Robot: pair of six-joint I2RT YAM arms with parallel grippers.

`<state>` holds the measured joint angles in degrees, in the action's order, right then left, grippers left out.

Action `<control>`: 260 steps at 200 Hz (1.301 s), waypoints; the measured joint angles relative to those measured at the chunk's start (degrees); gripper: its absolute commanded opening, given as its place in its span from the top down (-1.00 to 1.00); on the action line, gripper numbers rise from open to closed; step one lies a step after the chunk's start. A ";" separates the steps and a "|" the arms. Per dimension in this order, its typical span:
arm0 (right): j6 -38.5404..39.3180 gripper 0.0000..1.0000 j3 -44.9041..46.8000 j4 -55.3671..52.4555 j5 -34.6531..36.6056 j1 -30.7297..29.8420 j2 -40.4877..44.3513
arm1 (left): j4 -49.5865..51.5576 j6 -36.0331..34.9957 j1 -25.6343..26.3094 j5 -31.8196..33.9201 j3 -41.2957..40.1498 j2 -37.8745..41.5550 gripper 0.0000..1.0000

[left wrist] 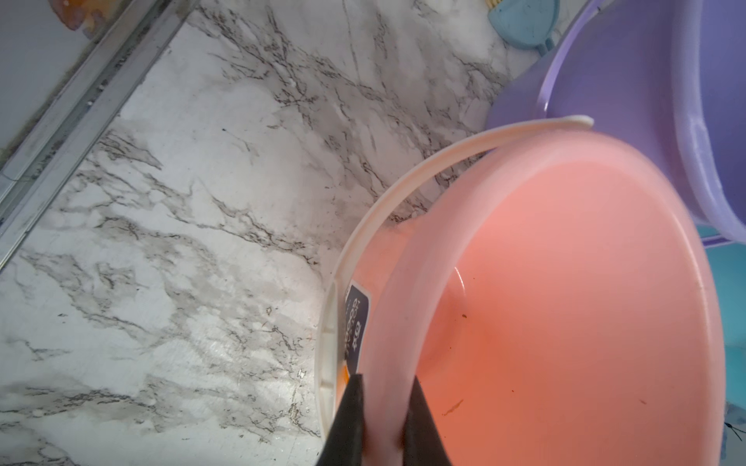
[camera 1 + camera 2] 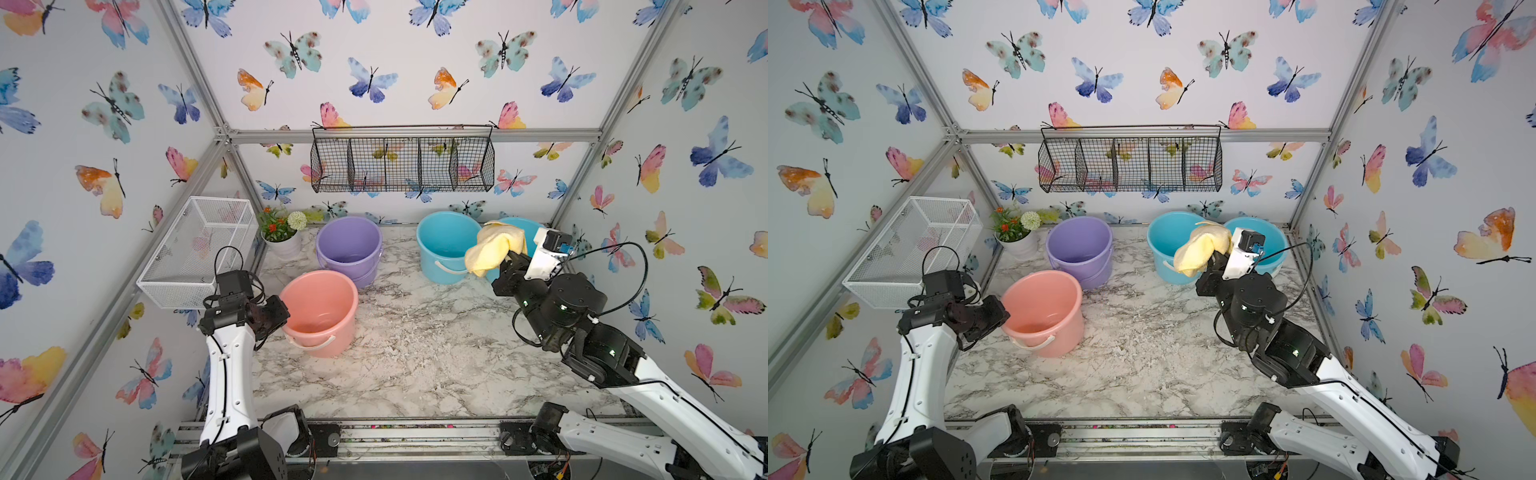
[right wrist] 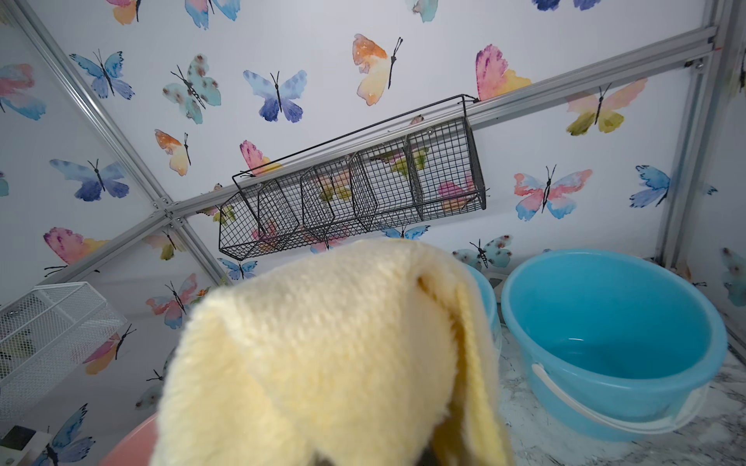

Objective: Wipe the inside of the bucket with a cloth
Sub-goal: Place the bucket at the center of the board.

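Pale yellow cloth up in the air, pink bucket pinned by its rim

So the right jaws are clamped tight on the cloth. It bunches out past their tips, hanging clear above the counter, right in front of the blue buckets and well apart from the pink bucket. Meanwhile the left jaws are pinching the pink bucket's rim, one finger inside, one outside.
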<state>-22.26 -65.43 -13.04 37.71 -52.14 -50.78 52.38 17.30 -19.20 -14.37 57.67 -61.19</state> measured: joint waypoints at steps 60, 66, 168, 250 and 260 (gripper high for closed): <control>0.02 0.95 -0.35 -1.84 -0.61 0.00 -0.61 | -1.16 -0.33 -2.45 0.04 -2.12 1.46 0.84; 0.02 0.95 -0.59 -1.99 -0.63 0.00 -0.70 | -1.16 -0.35 -2.47 0.09 -2.14 1.62 0.81; 0.04 0.94 -1.51 -2.01 -1.27 0.00 -0.98 | 1.14 1.75 -2.49 -6.62 0.44 3.04 -0.22; 0.52 0.94 -3.96 -2.47 -2.71 0.00 -1.42 | 7.72 0.63 -1.95 -10.60 7.50 2.62 -0.21; 0.55 0.94 -4.09 -2.47 -2.80 0.00 -1.42 | 8.50 0.63 -1.64 -11.08 8.81 2.40 -0.20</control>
<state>-21.71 -69.52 -15.51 34.92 -52.14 -52.21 60.88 17.93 -20.84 -25.45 66.48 -58.78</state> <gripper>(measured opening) 0.069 0.607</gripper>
